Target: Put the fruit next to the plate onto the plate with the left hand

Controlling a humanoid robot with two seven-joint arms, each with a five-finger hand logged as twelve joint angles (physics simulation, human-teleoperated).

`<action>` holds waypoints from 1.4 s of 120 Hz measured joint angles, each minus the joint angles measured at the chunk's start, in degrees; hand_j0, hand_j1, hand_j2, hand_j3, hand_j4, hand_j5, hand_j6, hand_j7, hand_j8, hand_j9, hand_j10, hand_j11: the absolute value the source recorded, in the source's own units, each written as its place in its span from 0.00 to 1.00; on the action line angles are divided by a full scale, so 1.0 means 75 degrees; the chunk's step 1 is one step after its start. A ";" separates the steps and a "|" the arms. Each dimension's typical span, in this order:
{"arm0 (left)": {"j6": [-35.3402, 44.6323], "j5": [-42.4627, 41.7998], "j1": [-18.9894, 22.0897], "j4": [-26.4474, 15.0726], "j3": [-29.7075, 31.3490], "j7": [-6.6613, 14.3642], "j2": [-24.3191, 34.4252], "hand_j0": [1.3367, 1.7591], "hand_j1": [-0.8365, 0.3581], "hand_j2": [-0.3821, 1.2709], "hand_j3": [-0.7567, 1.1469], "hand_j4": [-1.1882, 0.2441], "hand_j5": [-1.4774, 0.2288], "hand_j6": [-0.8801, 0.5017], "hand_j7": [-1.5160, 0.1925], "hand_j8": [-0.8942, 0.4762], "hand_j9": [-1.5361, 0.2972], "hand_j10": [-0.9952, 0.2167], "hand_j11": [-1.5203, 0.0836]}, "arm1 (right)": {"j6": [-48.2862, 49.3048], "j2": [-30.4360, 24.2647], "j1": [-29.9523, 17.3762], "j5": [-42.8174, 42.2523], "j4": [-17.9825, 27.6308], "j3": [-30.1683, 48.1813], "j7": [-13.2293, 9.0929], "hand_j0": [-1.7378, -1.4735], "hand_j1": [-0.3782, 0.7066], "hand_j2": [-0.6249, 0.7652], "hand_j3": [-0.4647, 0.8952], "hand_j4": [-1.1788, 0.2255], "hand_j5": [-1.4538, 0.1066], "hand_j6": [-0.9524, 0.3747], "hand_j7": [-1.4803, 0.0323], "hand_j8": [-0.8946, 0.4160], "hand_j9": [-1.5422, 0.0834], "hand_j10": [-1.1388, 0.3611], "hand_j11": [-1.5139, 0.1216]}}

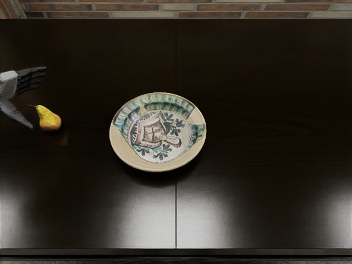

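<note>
A small yellow pear [48, 118] with an orange blush lies on the dark table, well left of the plate, its stem pointing left. The painted ceramic plate [122, 148] sits at the table's middle, cream-rimmed with green and brown patterns, and holds nothing. My left hand [21, 98] comes in at the left edge, just left of and above the pear. Its fingers [30, 77] are spread and its thumb [16, 115] reaches down toward the pear's stem. It holds nothing. The right arm does not show.
The dark glossy table [264, 181] spans the whole view, with a seam down its middle. A brick wall [181, 6] runs along the far edge. The table's front edge lies at the bottom of the view.
</note>
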 joint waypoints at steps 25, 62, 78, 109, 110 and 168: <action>0.0000 0.0010 0.0176 0.0269 0.0032 0.0000 -0.0364 0.76 0.99 0.23 0.40 0.83 0.87 0.63 0.89 0.65 0.84 0.82 0.95 | 0.0000 0.0000 -0.0025 0.0000 0.0001 -0.0005 0.0000 0.30 0.05 0.45 0.34 0.82 0.91 0.70 0.96 0.66 0.93 0.74 0.91; -0.0001 0.0011 0.0259 0.0757 0.0048 -0.0001 -0.0669 0.76 0.99 0.23 0.40 0.83 0.87 0.63 0.89 0.65 0.84 0.82 0.95 | 0.0000 0.0000 -0.0036 0.0000 0.0020 -0.0009 0.0007 0.30 0.05 0.45 0.34 0.82 0.91 0.70 0.96 0.66 0.93 0.74 0.91; -0.0001 -0.0003 0.0354 0.0834 0.0045 -0.0001 -0.0667 0.76 0.99 0.23 0.40 0.83 0.87 0.63 0.89 0.65 0.84 0.82 0.95 | 0.0000 0.0000 -0.0037 -0.0001 0.0023 -0.0008 0.0005 0.30 0.05 0.45 0.34 0.82 0.91 0.70 0.96 0.66 0.93 0.74 0.91; -0.0001 -0.0024 0.0520 0.0874 0.0004 -0.0004 -0.0658 0.76 0.99 0.23 0.40 0.83 0.87 0.63 0.89 0.65 0.84 0.82 0.95 | 0.0000 0.0000 -0.0040 -0.0001 0.0024 -0.0007 0.0000 0.30 0.05 0.45 0.34 0.82 0.91 0.70 0.96 0.66 0.93 0.74 0.91; -0.0001 -0.0024 0.0521 0.0874 0.0003 -0.0004 -0.0658 0.76 0.99 0.23 0.40 0.83 0.87 0.63 0.89 0.65 0.84 0.82 0.95 | 0.0000 0.0000 -0.0041 -0.0001 0.0024 -0.0007 0.0000 0.30 0.05 0.45 0.34 0.82 0.91 0.70 0.96 0.66 0.93 0.74 0.91; -0.0001 -0.0253 0.0445 0.1155 -0.0005 -0.0012 -0.1045 0.76 0.99 0.23 0.40 0.83 0.87 0.63 0.89 0.65 0.84 0.82 0.95 | 0.0000 0.0000 -0.0067 -0.0001 0.0024 -0.0006 0.0000 0.30 0.05 0.45 0.34 0.82 0.91 0.70 0.96 0.66 0.93 0.74 0.91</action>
